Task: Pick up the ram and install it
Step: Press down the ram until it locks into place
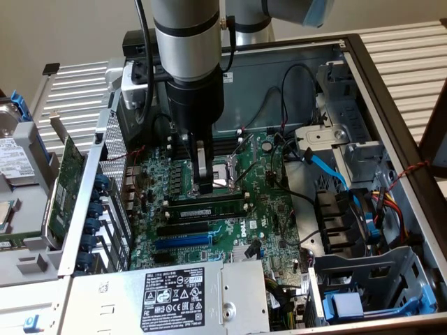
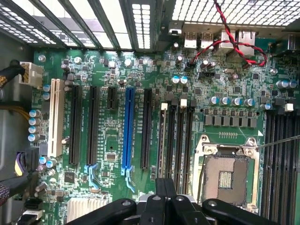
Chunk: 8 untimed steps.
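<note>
The ram, a long thin dark green stick with a pale label strip, stands on edge in a black motherboard slot beside the CPU socket. My gripper points straight down at the middle of that stick, its tips just above it; I cannot tell whether they touch. In the wrist view the gripper has its fingers shut together with nothing between them. They hang over the row of black memory slots, where the ram shows as a thin edge.
The open computer case has a metal wall on the exterior view's right, and a green card with a bracket leans outside on its left. A power supply lies in front. Blue cables and a twisted red-black wire run nearby.
</note>
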Motion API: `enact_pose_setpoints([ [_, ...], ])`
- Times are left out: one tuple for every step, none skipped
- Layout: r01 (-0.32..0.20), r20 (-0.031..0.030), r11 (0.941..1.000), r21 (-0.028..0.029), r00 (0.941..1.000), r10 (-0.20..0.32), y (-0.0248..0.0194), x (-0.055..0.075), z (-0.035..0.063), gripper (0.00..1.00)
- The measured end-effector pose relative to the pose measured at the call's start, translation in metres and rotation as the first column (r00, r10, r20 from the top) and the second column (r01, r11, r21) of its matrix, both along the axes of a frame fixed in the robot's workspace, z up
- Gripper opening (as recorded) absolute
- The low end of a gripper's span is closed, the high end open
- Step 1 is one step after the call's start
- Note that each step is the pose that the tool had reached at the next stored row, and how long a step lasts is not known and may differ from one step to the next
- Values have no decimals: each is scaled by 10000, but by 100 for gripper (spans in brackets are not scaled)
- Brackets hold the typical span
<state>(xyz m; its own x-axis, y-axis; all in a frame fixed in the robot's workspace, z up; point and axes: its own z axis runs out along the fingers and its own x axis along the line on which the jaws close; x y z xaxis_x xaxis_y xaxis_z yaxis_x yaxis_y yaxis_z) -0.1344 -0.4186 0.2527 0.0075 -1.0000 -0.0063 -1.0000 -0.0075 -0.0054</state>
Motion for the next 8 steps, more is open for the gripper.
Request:
enact_pose_setpoints([
  [0,0,10000,0,10000,0,0,0,0,11],
  [0,0,10000,0,10000,0,0,0,0,11],
  [0,0,10000,0,10000,0,0,0,0,11],
  [0,-1,10000,-1,10000,0,0,0,1,11],
  [0,-1,10000,-1,10000,0,0,0,1,11],
  [1,-1,10000,-2,10000,-1,0,0,1,11],
  [34,-1,10000,-1,10000,-34,0,0,1,11],
  [133,-1,9999,-1,9999,-133,0,0,1,11],
])
